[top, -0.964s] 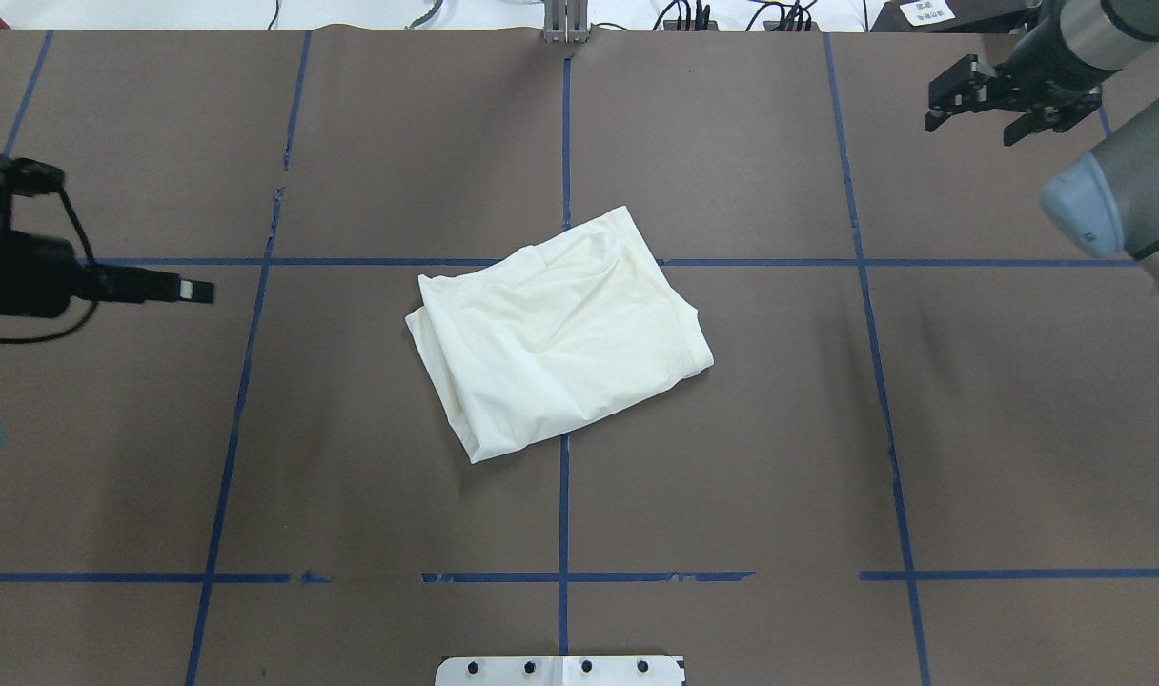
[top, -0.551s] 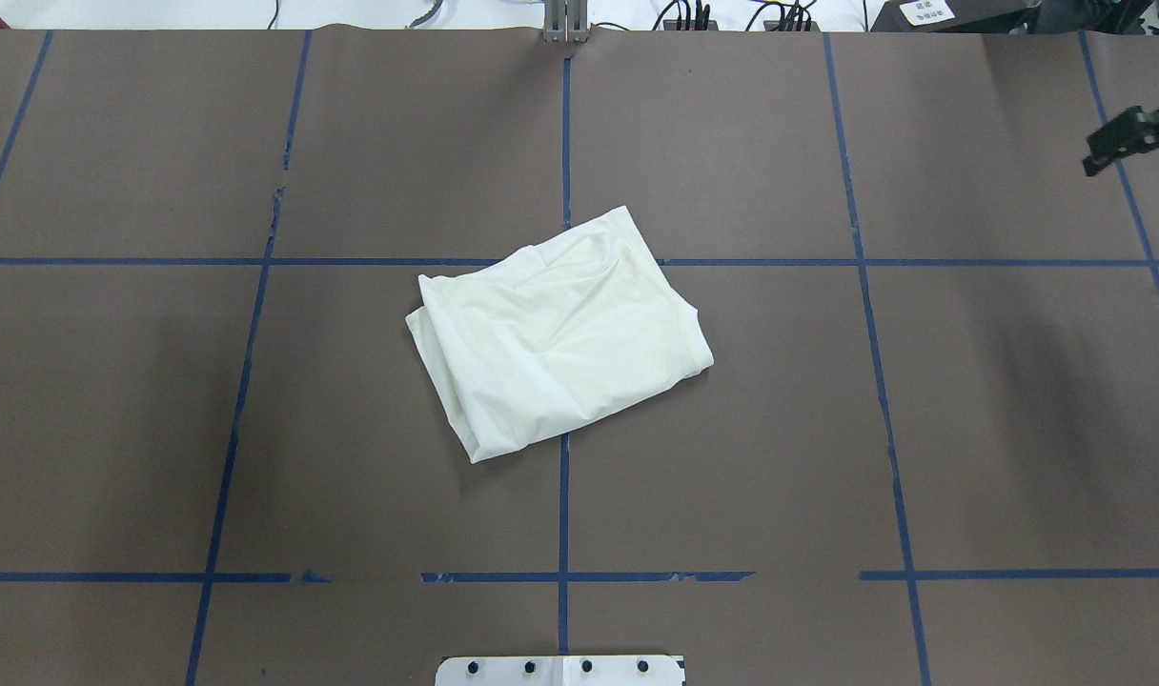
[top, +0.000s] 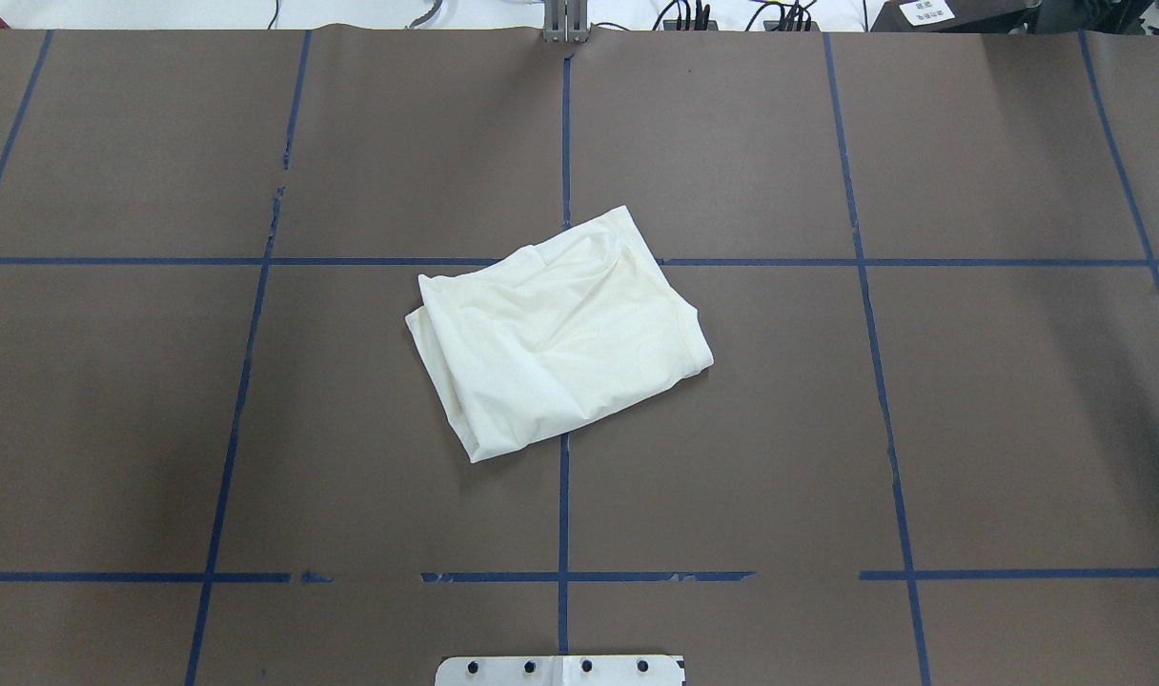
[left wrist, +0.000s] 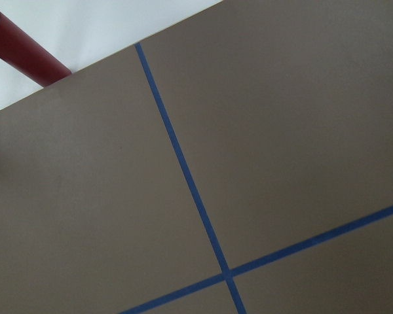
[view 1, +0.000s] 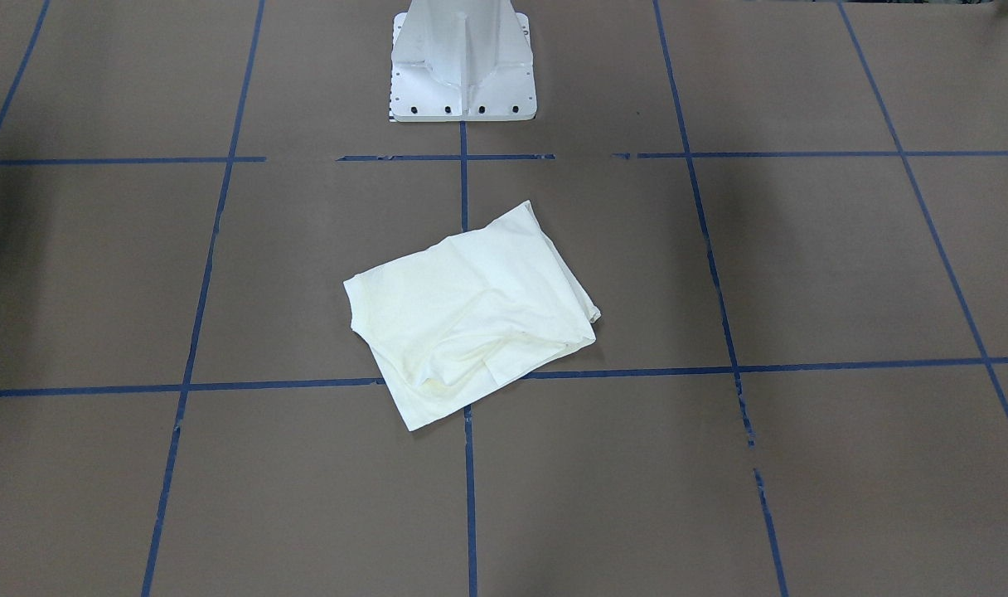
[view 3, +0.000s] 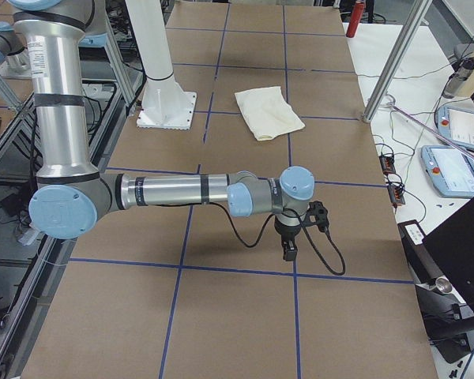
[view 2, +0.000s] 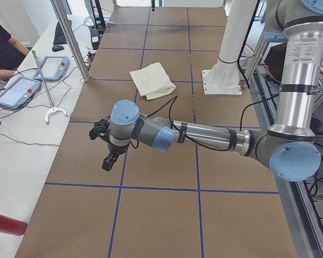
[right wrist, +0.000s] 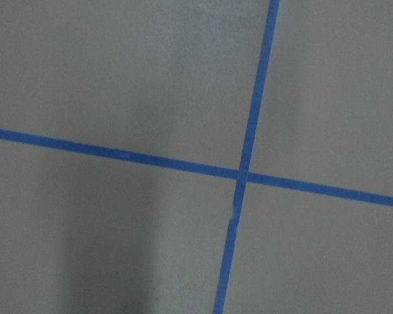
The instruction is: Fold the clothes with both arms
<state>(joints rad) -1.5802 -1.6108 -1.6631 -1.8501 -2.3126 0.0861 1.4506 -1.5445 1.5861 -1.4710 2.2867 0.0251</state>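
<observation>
The clothes (top: 560,333) are one cream-white garment folded into a rumpled packet at the middle of the brown table, also seen in the front-facing view (view 1: 471,315); no print shows. Neither arm touches it. In the exterior left view the left gripper (view 2: 109,161) points down over the table's left end, far from the clothes (view 2: 152,80). In the exterior right view the right gripper (view 3: 289,251) hangs over the right end, well away from the clothes (view 3: 268,113). I cannot tell whether either is open or shut. Both wrist views show bare table and blue tape, the left one also a red cylinder and white bench.
The white pedestal base (view 1: 462,66) stands at the robot's edge behind the garment. A red cylinder (view 2: 5,223) lies on the white side bench past the left end. Tablets (view 2: 16,91) and cables lie there too, with a person (view 2: 0,48) seated nearby.
Both grippers have left the overhead view, the left one off its left edge and the right one off its right edge. The folded garment has not moved.
</observation>
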